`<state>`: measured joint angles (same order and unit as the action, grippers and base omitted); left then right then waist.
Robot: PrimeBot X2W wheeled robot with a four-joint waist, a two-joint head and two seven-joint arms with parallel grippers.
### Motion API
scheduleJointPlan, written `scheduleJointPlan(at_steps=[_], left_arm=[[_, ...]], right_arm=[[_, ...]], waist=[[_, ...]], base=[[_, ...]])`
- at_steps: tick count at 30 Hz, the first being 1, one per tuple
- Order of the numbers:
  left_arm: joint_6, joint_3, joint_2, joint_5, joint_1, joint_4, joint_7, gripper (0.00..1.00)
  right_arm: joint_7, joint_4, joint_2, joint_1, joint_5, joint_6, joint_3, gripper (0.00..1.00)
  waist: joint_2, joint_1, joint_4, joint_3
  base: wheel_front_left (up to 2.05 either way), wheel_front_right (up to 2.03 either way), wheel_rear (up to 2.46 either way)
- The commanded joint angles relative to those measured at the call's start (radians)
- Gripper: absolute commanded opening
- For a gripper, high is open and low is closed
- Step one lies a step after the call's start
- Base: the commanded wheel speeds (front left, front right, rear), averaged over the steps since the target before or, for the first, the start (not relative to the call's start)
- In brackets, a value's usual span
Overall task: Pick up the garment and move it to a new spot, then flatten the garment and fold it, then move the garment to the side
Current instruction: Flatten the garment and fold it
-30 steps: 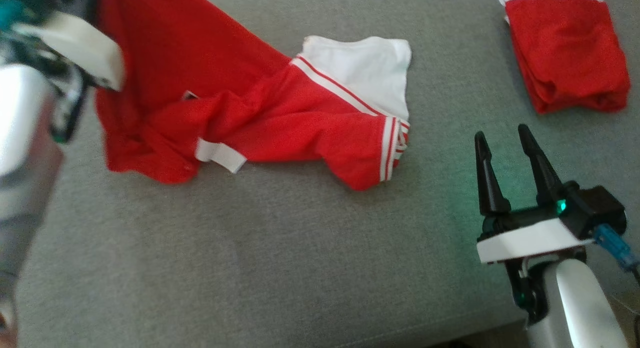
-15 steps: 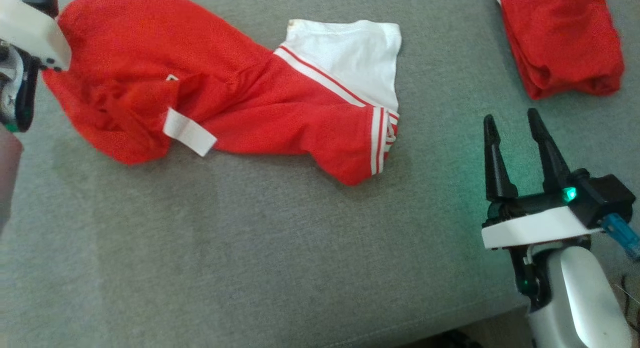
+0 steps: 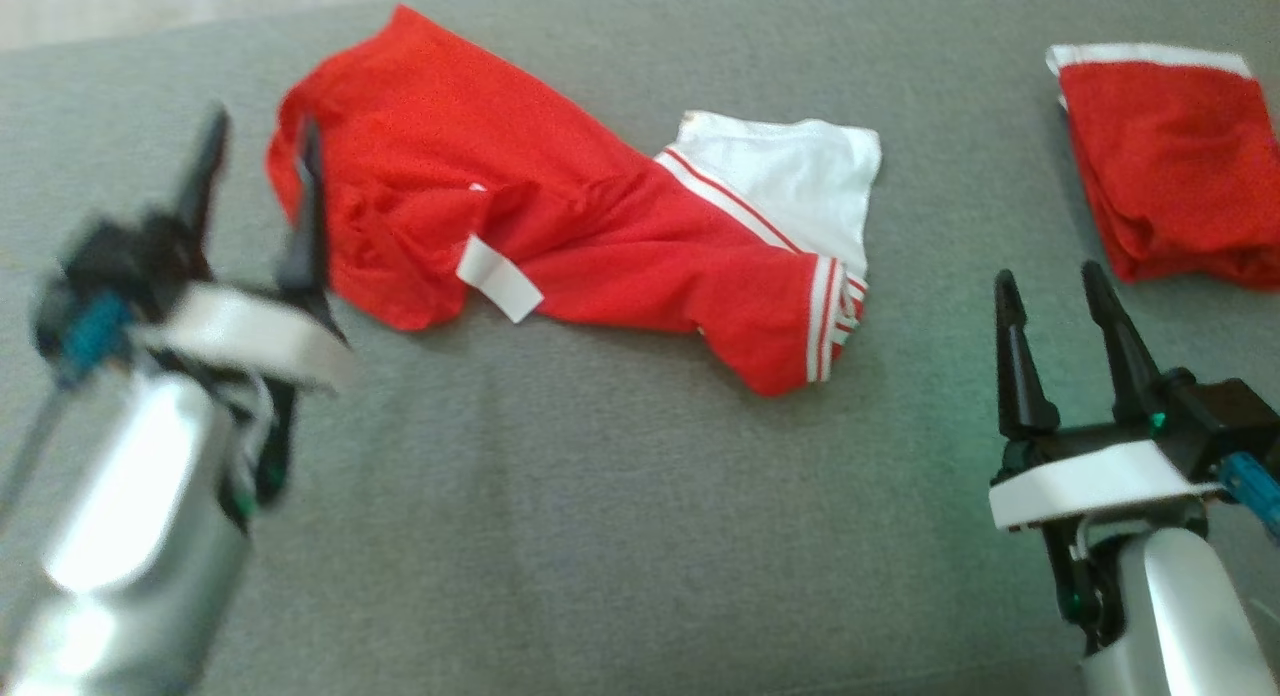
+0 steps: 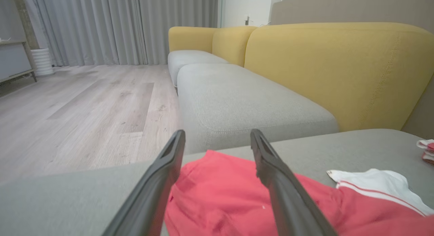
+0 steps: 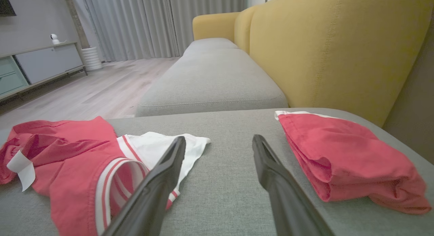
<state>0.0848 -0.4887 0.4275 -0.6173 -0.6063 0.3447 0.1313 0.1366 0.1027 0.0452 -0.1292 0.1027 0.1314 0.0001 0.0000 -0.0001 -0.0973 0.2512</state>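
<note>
On the gray cushion (image 3: pixel 600 526), the red shirt (image 3: pixel 600 246) lies bunched near the far edge, with bare room in front. The left gripper (image 3: pixel 262 136) and right gripper (image 3: pixel 1048 276) are spread wide and empty. 1 folded pile (image 3: pixel 1170 166) sits at the right.

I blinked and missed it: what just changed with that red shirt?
The left gripper let go of the red shirt and drew back, open; the shirt now lies crumpled on the grey cushion. The right gripper stayed open; the folded red garment stayed put.

Nothing can be read, even on the garment (image 3: pixel 420 166) and its white tag (image 3: pixel 499 279).
</note>
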Motion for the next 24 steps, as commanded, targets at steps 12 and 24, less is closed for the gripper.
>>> scheduleJointPlan(at_steps=[12,24], left_arm=[[0.143,0.006,-0.059,-0.014,0.304,-0.261,0.093,1.0],[0.174,-0.034,-0.115,0.027,0.346,-0.317,0.116,1.0]], right_arm=[[-0.095,-0.026,0.005,-0.085,-0.102,-0.001,-0.015,1.0],[-0.31,0.266,0.107,-0.405,-0.208,-0.001,-0.089,1.0]], waist=[[0.0,0.0001,0.097,-0.018],[0.0,0.0001,0.22,0.053]], base=[[0.0,0.0,0.0],[0.0,0.0,0.0]])
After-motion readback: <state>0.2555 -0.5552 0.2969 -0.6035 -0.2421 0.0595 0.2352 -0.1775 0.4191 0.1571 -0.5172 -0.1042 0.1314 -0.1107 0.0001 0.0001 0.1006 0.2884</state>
